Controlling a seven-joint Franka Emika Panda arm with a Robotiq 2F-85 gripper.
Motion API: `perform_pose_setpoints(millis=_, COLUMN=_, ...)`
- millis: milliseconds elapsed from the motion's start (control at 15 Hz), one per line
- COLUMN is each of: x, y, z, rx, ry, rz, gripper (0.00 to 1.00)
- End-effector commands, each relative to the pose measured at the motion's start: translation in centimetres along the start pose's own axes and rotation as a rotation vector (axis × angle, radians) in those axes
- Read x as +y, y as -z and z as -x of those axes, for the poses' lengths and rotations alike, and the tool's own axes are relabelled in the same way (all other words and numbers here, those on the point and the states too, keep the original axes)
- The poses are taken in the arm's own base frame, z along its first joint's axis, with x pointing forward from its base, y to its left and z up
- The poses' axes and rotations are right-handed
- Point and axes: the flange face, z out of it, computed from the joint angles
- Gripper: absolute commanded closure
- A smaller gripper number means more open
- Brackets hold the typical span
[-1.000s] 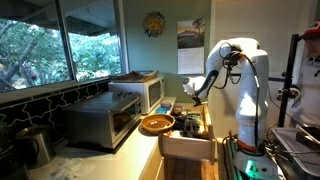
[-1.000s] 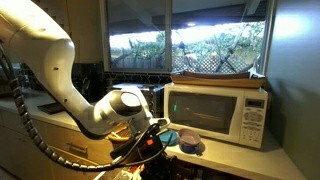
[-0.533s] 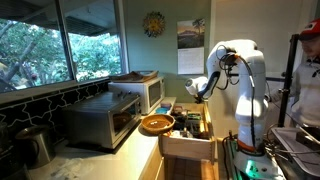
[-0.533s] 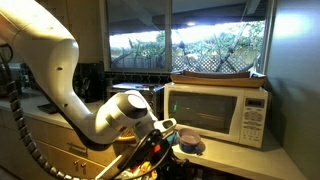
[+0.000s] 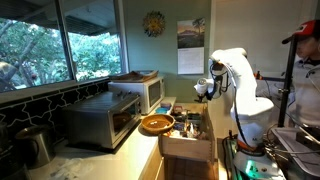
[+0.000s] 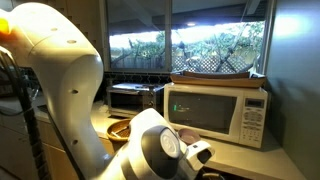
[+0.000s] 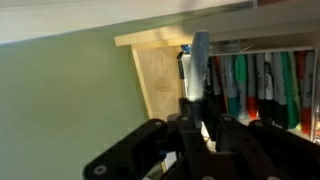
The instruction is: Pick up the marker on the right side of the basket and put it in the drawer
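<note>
The arm (image 5: 240,85) stands at the end of the counter, its shoulder bulging up and its forearm reaching out and down toward the open drawer (image 5: 185,146). The gripper (image 5: 204,88) hangs above the drawer's far end, well clear of the basket (image 5: 156,124) that sits on the counter beside the drawer.

In the wrist view the fingers (image 7: 188,118) are clamped on the marker (image 7: 199,62), which sticks straight out from between them. The marker is up in the air, over the drawer's wooden front wall (image 7: 160,75). Other markers (image 7: 262,85) lie side by side inside the drawer to one side of it.

In an exterior view the arm's (image 6: 60,80) bulk fills most of the foreground. It covers the counter and cuts off the bottom left corner of the microwave (image 6: 218,108). I cannot make out the gripper or the marker there. In the exterior view that shows the drawer the gripper is small and dark, and the marker cannot be picked out in it. The wrist view is blurred, so the marker's cap and tip are hard to tell apart.

The marker's long axis runs up and down in the wrist view, in line with the fingers, its free end pointing away from the gripper toward the drawer's wall.
</note>
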Motion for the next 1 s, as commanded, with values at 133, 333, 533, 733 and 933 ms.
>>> perform_pose_setpoints(millis=133, x=1.2, y=-3.2, z=2.0, rx=0.030, ry=-0.031, rz=-0.032, gripper=0.81)
perform_pose_setpoints(millis=333, x=0.1, y=-5.2, z=3.3, rx=-0.018, ry=-0.048, rz=-0.053, gripper=0.95)
perform_pose_setpoints(millis=533, x=2.2, y=-5.6, z=1.5, rx=0.020, ry=0.067, rz=0.004, gripper=0.95)
perform_pose_setpoints(millis=733, x=3.3, y=-6.4, z=0.5, rx=0.081, ry=0.225, rz=0.020, gripper=0.95)
perform_pose_setpoints(millis=933, x=2.2, y=-7.7, z=-0.6, rx=0.156, ry=0.330, rz=-0.005, gripper=0.95)
